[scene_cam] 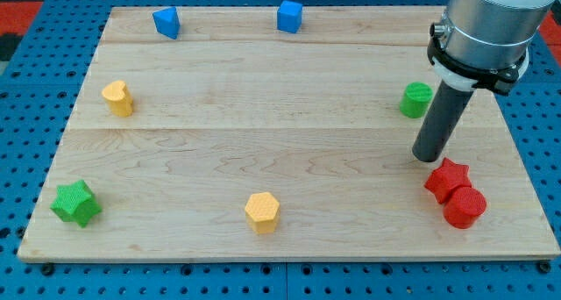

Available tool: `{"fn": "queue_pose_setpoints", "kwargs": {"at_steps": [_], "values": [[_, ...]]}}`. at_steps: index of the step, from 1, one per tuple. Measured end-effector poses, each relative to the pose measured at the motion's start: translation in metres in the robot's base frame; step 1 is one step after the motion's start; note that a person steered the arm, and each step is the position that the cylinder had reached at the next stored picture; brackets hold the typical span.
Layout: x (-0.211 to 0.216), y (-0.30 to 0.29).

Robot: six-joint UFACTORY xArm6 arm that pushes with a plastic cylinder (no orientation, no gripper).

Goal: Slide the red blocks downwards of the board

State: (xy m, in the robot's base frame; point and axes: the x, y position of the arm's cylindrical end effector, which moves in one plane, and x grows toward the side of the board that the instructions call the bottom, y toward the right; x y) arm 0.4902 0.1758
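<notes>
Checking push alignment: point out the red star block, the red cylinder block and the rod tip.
Red star-shaped block (447, 178): camera view, its top face.
Red cylinder block (465, 206): camera view, its round top.
My tip (427, 157): camera view, rod's very end, just above-left of the star.

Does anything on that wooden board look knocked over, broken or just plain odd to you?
Nothing looks damaged or toppled. The one oddity: the red star and red cylinder sit bunched against each other near the view's bottom right, while every other block stands alone. My tip sits just above-left of the star.
</notes>
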Motion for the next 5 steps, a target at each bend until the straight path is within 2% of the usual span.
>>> {"fn": "queue_pose_setpoints", "kwargs": {"at_steps": [5], "values": [[0.008,0.012]]}}
